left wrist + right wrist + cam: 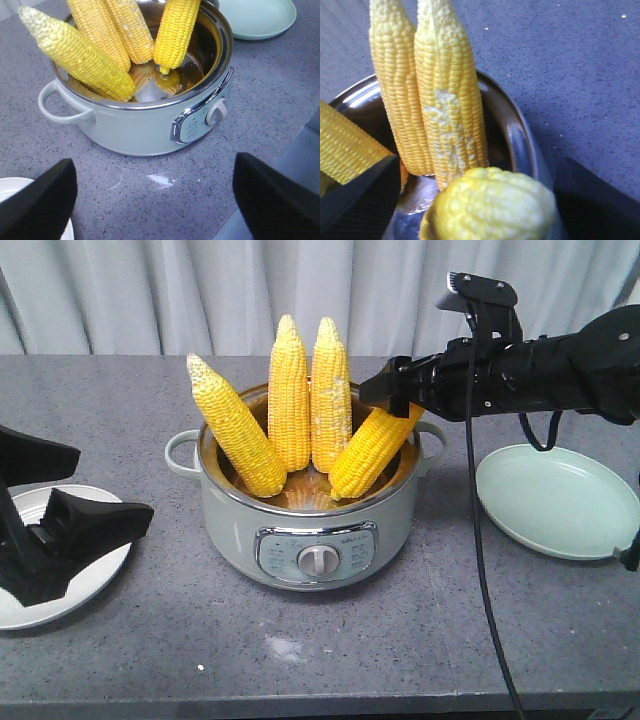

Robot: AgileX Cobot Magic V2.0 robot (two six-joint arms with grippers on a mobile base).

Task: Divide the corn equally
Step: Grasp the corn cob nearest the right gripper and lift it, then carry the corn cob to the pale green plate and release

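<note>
Four corn cobs stand leaning in a pale green electric pot [310, 530] at the table's middle: one tilted left [235, 435], two upright [289, 395] [330, 395], and one tilted right [372, 452]. My right gripper [392, 398] is open and straddles the top end of the right-tilted cob [490, 205]; its fingers [355, 195] stand on either side with small gaps. My left gripper [114, 484] hangs open and empty over a white plate [70, 602] at the left. In the left wrist view the left gripper [154, 175] faces the pot [150, 130].
An empty pale green plate [555, 500] lies right of the pot, under the right arm. The pot has side handles [182, 452] and a front dial [318, 560]. A black cable [480, 570] hangs from the right arm. A curtain closes off the back.
</note>
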